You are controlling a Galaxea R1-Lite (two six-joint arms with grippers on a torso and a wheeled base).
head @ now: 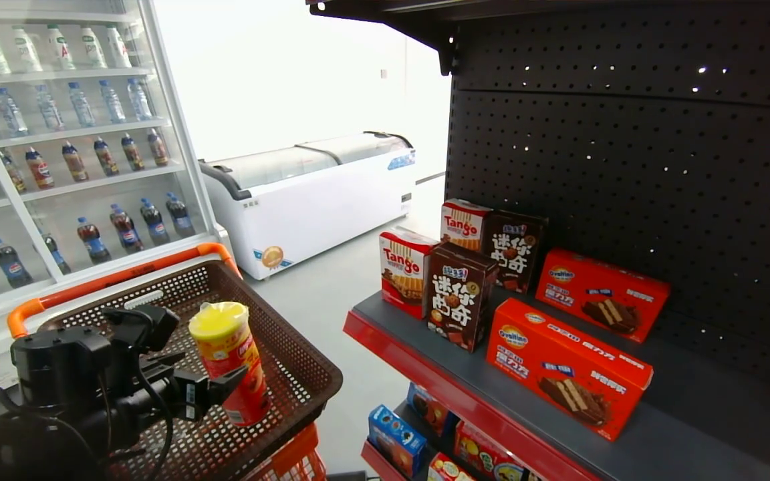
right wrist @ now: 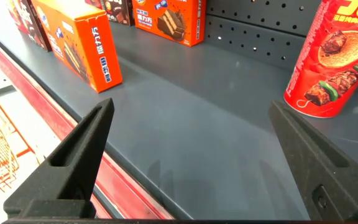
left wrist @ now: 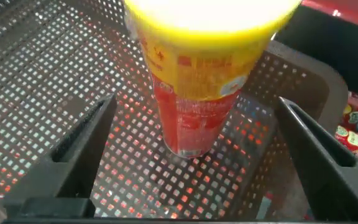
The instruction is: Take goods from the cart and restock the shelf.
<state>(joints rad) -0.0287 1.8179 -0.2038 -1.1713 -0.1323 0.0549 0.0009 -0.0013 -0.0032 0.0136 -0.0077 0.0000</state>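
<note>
A dark shelf carries a red canister near its back panel, the right gripper hanging released over its front edge, while a yellow-lidded chip can stands upright on the brown cart floor between the left gripper's spread, untouching jaws.

The head camera looks forward and down from above, taking in the cart basket at lower left and the shelf to the right, both at middle range. The left wrist camera peers steeply down, close in, past the left gripper into the cart basket. Its yellow-lidded can is the same can the head view holds. The right wrist camera sits low and near over the shelf, behind the right gripper, facing along the board to the orange boxes, boxes the head view shares.
</note>
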